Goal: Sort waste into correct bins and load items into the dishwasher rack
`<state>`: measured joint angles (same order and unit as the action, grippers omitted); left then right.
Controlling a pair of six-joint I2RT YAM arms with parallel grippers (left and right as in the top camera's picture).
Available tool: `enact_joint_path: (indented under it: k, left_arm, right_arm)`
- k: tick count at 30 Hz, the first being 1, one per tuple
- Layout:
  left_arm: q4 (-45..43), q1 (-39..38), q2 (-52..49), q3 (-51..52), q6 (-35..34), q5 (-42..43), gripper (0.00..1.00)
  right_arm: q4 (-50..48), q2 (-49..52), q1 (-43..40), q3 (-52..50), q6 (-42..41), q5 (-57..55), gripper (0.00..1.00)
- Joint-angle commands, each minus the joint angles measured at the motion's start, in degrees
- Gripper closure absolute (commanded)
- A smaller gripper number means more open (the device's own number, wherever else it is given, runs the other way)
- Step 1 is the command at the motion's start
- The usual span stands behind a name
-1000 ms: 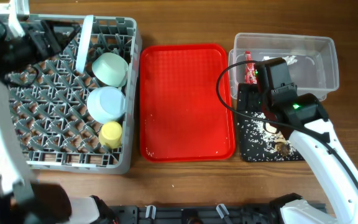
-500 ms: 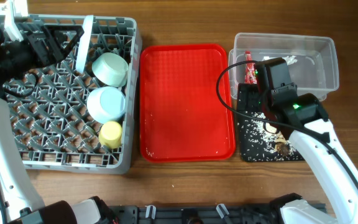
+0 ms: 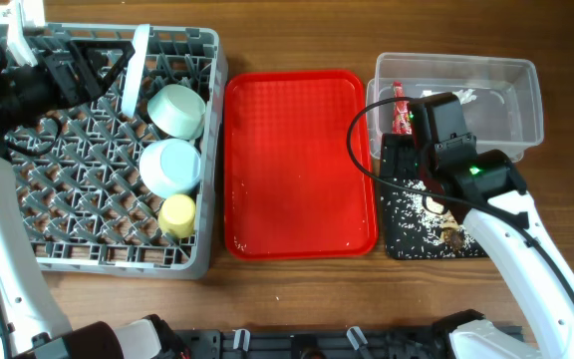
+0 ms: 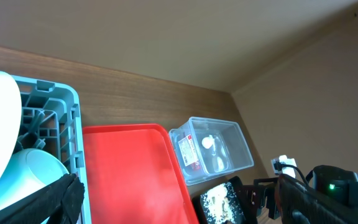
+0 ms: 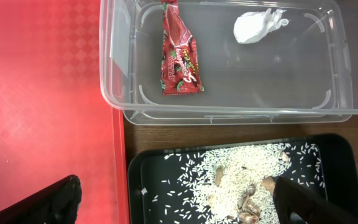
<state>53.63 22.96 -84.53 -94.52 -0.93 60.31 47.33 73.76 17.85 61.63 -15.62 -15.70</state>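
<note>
The grey dishwasher rack (image 3: pixel 88 214) holds the upright pale blue plate (image 3: pixel 136 70), the pale blue bowl (image 3: pixel 175 110), a second pale blue dish (image 3: pixel 170 166) and the yellow cup (image 3: pixel 177 214). My left gripper (image 3: pixel 76 68) is open and empty above the rack's far left part; its wrist view (image 4: pixel 176 190) looks across the tray. The clear tub (image 3: pixel 521 120) holds the red wrapper (image 5: pixel 179 56) and the white tissue (image 5: pixel 257 26). The black tray (image 5: pixel 160 186) holds rice and beige scraps (image 5: pixel 247 186). My right gripper (image 5: pixel 176 196) is open and empty above it. Spoon and fork are not visible.
The flat red serving tray (image 3: pixel 300 165) lies between the rack and the two bins, with a few crumbs at its near edge. Bare wooden table runs along the front. My right arm (image 3: pixel 511 234) reaches in from the lower right.
My left arm shifted a little above the rack's far left corner a second ago and has been still since. The right arm has not moved.
</note>
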Motion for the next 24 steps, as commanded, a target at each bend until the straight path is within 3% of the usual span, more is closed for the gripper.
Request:
enact_joint_path:
  k: [1,11,17,20,24]
  left_arm:
    - [0.0,-0.1,0.0,-0.3,0.3,0.0,0.0]
    - [0.0,-0.1,0.0,-0.3,0.3,0.0,0.0]
    - [0.0,-0.1,0.0,-0.3,0.3,0.0,0.0]
    - [0.0,-0.1,0.0,-0.3,0.3,0.0,0.0]
    - [0.0,-0.1,0.0,-0.3,0.3,0.0,0.0]
  right_arm:
    - [-0.2,-0.1,-0.2,0.3,-0.9,-1.0,0.0]
    - [-1.2,-1.7,-0.2,-0.3,-0.9,-1.2,0.0]
    - [-8.4,-23.2,-0.2,-6.7,-0.9,-3.1,0.0]
    - [-20.2,-35.4,-0.2,-13.9,-0.8,-4.2,0.0]
    - [-45.4,-54.3,-1.3,-30.9,-0.8,-2.8,0.0]
